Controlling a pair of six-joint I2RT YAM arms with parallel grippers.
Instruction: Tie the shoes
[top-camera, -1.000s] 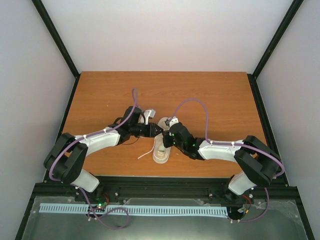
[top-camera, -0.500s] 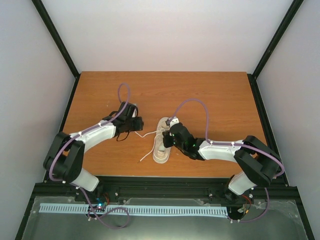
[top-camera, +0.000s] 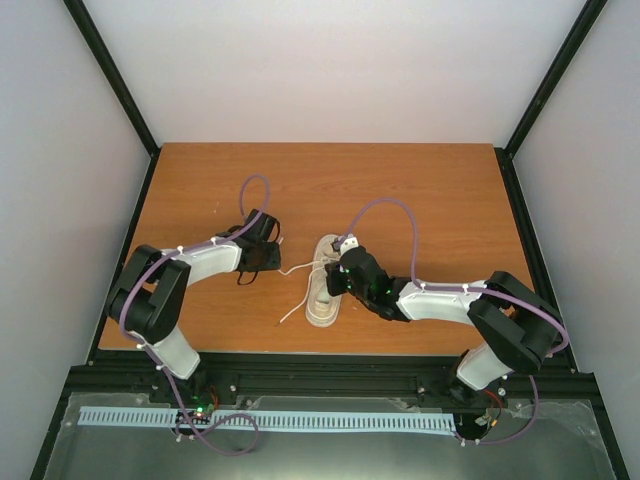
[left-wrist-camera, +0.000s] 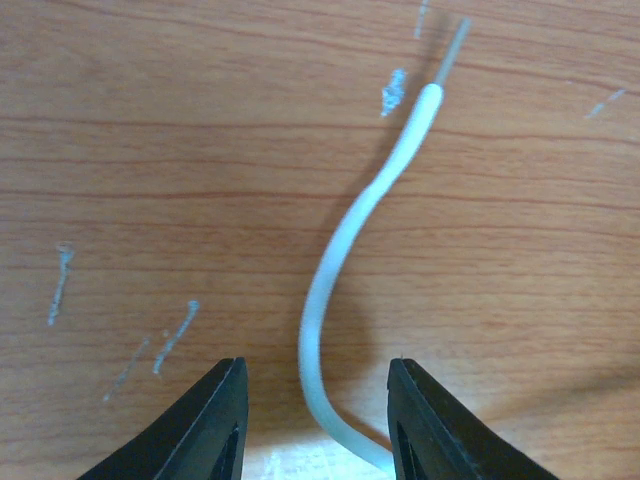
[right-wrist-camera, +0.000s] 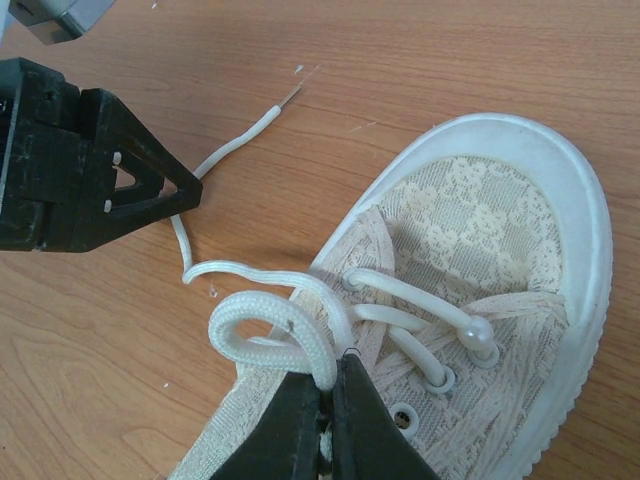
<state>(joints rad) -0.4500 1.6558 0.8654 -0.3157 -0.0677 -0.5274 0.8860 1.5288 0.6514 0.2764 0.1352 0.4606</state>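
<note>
Your sneaker (top-camera: 322, 298) sits upright on its sole on the wooden surface (top-camera: 420, 190), about midway between left and right and toward the near edge, between the two arms.

Right tool (right-wrist-camera: 333, 385): clenched. The fingers are pressed together on a loop of white lace (right-wrist-camera: 262, 337) just over the upper eyelets, at the shoe's left side. From that loop a single strand runs out across the bare wood to a clear-tipped end (right-wrist-camera: 290, 97). The lace-patterned toe and the pale rim of the sole (right-wrist-camera: 590, 250) are plainly visible beyond the fingers.

Left tool (left-wrist-camera: 315, 405): released. The two black fingers (left-wrist-camera: 215, 420) stand apart low over the surface, and the free lace strand (left-wrist-camera: 345, 245) lies flat between them, curving away to its tip; neither finger is seen touching it. In the overhead view you can see this tool (top-camera: 262, 256) well to the left of the shoe, with the strand (top-camera: 292, 268) stretching between them. A second strand (top-camera: 291, 311) trails off the shoe's left side toward the near edge.
</note>
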